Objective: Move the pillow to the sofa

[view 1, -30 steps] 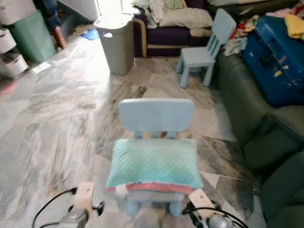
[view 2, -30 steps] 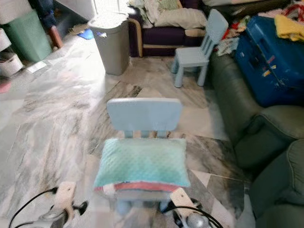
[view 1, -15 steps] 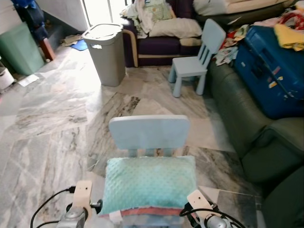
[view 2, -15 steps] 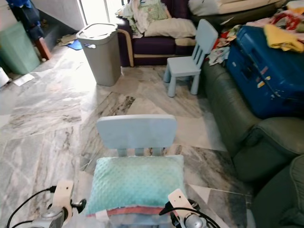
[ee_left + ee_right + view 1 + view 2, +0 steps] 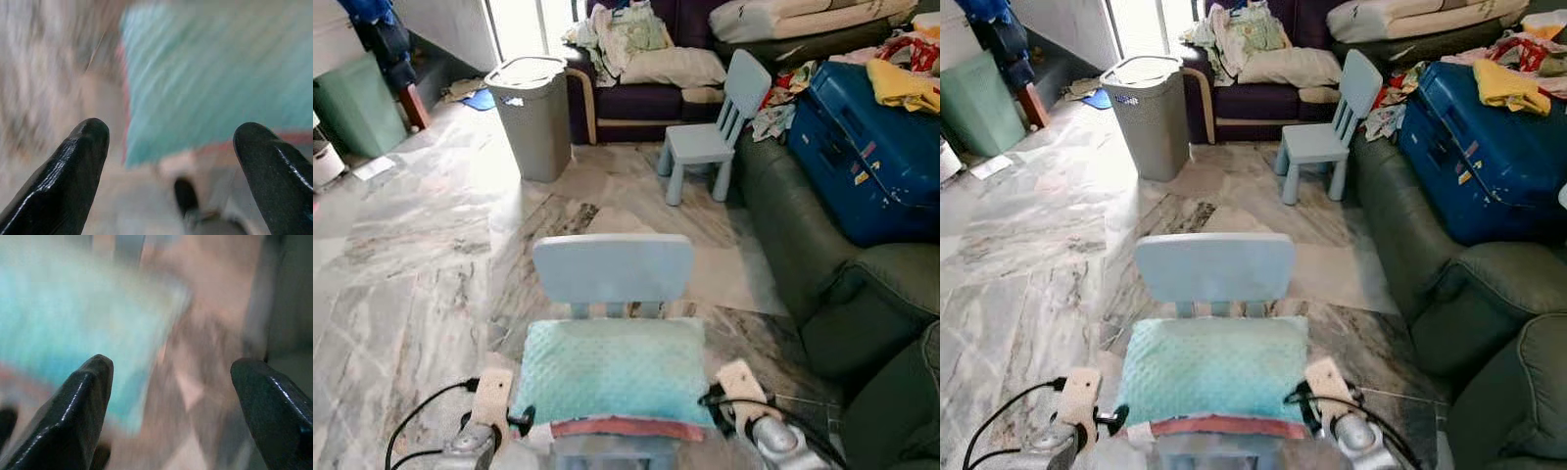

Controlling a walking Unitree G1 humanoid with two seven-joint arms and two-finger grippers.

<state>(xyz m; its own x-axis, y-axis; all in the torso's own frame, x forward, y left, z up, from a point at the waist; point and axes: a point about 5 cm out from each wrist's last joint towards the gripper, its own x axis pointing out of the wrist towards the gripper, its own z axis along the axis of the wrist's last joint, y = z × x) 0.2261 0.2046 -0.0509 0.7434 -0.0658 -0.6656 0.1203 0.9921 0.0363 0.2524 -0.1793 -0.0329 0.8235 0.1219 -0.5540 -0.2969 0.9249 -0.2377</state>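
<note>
Between the two grippers, a soft teal dimpled-fabric pillow with a pink-red edge (image 5: 612, 374) lies flat on the seat of a small pale-blue plastic child's chair (image 5: 612, 269). Left gripper (image 5: 168, 161) has its jaws spread wide, the pillow's corner ahead of the gap (the picture is blurred). Right gripper (image 5: 171, 396) is likewise spread, the pillow's other end ahead of its jaws. Beyond the right gripper's outer side stands the dark green leather sofa (image 5: 822, 245), well apart from the pillow.
</note>
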